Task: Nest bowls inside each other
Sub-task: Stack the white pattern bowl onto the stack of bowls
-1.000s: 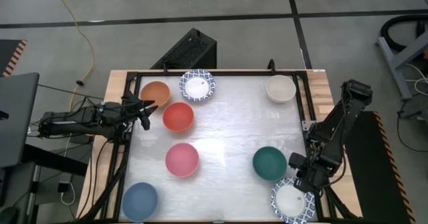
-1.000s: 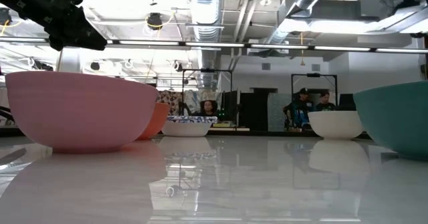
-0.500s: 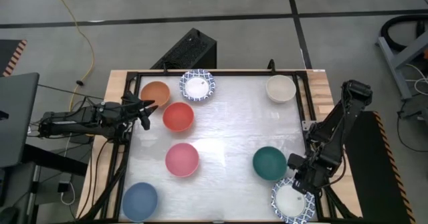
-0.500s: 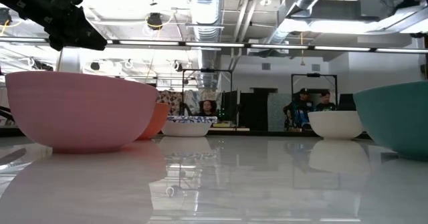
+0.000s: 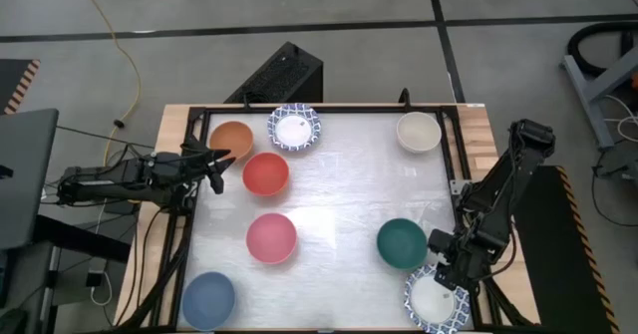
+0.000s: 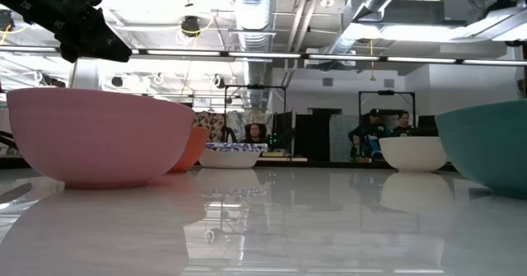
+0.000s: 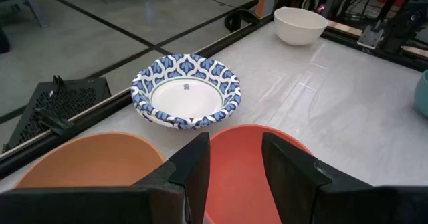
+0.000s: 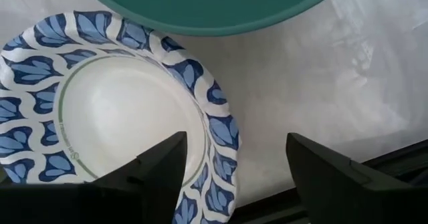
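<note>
One patterned bowl (image 5: 436, 300) at five o'clock looks light, stiff; we'd pinch its rim; right hand (image 5: 446, 275) released, left hand (image 5: 215, 171) parted, empty.

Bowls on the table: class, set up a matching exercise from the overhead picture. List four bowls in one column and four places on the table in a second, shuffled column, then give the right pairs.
Things
1. blue bowl
2. cream bowl
3. pink bowl
4. dark green bowl

Places
A. far corner on the right arm's side
B. beside the patterned bowl under the right gripper
C. near corner on the left arm's side
D. near side of the red bowl

Pairs: 1-C, 2-A, 3-D, 4-B
</note>
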`<act>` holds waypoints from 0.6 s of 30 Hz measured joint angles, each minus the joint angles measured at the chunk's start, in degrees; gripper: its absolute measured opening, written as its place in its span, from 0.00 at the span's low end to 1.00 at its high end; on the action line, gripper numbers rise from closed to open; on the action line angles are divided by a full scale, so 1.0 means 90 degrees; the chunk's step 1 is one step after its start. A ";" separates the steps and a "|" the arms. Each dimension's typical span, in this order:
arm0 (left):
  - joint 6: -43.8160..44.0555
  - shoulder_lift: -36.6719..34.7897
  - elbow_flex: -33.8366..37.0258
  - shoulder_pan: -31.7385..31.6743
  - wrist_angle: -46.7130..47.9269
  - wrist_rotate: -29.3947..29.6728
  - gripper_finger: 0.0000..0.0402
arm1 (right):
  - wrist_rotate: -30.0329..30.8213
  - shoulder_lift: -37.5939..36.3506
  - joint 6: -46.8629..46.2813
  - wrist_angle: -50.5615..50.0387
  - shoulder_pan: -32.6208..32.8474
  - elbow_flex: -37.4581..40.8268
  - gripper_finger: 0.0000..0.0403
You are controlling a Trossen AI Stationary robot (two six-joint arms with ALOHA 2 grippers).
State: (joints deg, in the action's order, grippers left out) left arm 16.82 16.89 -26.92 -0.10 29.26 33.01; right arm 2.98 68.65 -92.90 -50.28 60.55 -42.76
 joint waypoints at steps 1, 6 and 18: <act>-0.0001 0.0001 0.0000 0.0001 0.0000 0.0000 0.31 | 0.0000 0.0003 0.0000 -0.0004 0.0000 0.0000 0.69; -0.0002 0.0001 0.0000 0.0002 0.0000 -0.0002 0.31 | -0.0003 0.0290 0.0027 0.0015 0.0000 0.0000 0.69; 0.0003 0.0000 0.0000 0.0000 0.0000 -0.0002 0.31 | -0.0367 0.1127 0.0233 0.0485 0.0012 0.0000 0.69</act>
State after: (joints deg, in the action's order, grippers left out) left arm 16.84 16.89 -26.92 -0.10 29.26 32.99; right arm -0.32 78.79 -90.81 -45.92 60.66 -42.76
